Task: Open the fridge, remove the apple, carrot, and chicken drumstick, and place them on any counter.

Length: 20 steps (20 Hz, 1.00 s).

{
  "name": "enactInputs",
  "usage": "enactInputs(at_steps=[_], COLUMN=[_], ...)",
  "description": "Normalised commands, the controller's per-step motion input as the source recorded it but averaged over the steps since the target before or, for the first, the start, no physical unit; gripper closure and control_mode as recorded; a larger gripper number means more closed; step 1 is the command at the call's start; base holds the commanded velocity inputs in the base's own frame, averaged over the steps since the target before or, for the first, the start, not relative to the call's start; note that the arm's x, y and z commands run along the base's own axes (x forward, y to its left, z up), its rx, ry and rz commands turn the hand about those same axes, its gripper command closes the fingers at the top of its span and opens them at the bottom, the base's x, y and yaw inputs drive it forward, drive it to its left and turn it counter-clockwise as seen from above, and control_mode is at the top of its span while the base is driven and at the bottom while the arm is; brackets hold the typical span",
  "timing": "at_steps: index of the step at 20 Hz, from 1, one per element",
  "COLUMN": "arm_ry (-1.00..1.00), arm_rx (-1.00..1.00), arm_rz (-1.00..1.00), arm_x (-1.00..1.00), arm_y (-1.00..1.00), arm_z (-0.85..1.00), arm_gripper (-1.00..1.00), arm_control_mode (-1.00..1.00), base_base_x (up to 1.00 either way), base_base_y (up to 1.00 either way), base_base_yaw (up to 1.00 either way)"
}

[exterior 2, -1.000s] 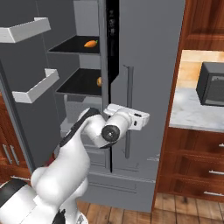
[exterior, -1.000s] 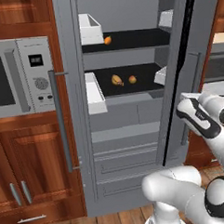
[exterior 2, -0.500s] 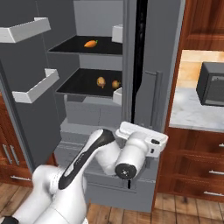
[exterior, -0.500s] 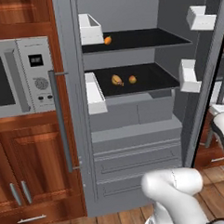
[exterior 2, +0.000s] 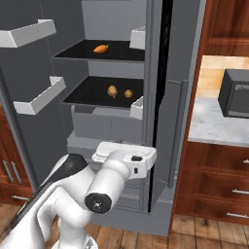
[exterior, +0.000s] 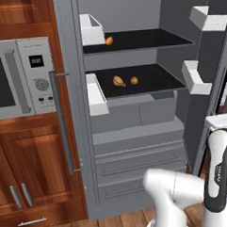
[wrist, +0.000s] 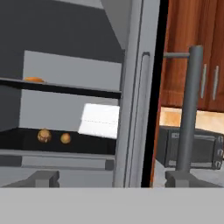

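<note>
The fridge (exterior: 135, 128) stands with both doors swung out. Its right door shows edge-on (exterior 2: 163, 97), with its bar handle (wrist: 192, 109) on the outer face. The carrot (exterior: 109, 40) (exterior 2: 100, 48) (wrist: 33, 79) lies on the upper black shelf. On the shelf below, the chicken drumstick (exterior: 117, 80) (exterior 2: 112, 91) (wrist: 43, 135) lies left of the apple (exterior: 134, 80) (exterior 2: 128, 93) (wrist: 65, 138). My gripper (wrist: 117, 179) is open and holds nothing. It sits low in front of the right door's edge, its fingertips (wrist: 41, 179) far apart. A marble counter (exterior 2: 209, 127) lies right of the fridge.
A dark microwave (exterior 2: 236, 95) stands on that counter over wooden drawers (exterior 2: 214, 170). A built-in silver microwave (exterior: 19, 78) and wooden cabinets (exterior: 38, 166) are left of the fridge. White door bins (exterior: 196, 78) (exterior 2: 39, 95) jut from both open doors. Grey drawers (exterior: 136, 156) fill the fridge's lower part.
The right fridge door has swung from partly open to wide open. My gripper was shut on its handle, has let go and opened, and the hand has backed away from the door.
</note>
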Motion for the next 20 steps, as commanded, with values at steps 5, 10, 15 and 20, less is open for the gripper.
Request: enactInputs(at_steps=[5,10,15,20], arm_ry=[0.13,0.19,0.33,0.37], arm_rx=[-0.12,-0.13,-0.07,-0.01], arm_rz=[0.02,0.0,-0.03,-0.06], arm_x=[0.62,0.93,1.0,1.0], arm_y=[1.0,0.66,0.07,-0.13], arm_z=[0.64,0.29,0.0,0.0], arm_gripper=[-1.0,-1.0,-1.0,-1.0], arm_control_mode=[-1.0,-1.0,-1.0,-1.0], base_base_x=[0.0,0.0,0.0,0.0], base_base_y=[0.0,0.0,0.0,0.0], base_base_yaw=[0.0,0.0,0.0,0.0])
